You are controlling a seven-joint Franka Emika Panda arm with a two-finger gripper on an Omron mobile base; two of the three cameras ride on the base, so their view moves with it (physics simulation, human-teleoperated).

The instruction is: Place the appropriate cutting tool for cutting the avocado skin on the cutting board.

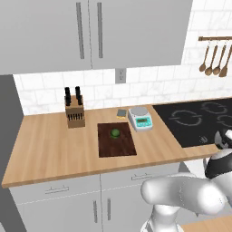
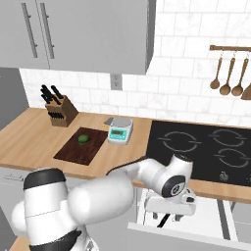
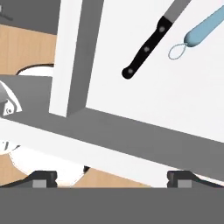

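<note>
Wide-spread gripper [image 3: 112, 177] above drawer [image 3: 175, 100]; knife [image 3: 151, 41] diagonal, handle lower-left, blade upper-right.

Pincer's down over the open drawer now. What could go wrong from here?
1. In the drawer the knife lies close beside a blue-handled utensil; the pincer could catch the wrong one or nudge both.
2. The drawer's front wall stands between the pincer and the knife, so a straight reach may clip it.
3. The avocado sits mid cutting board; a knife set down there might roll it.
</note>
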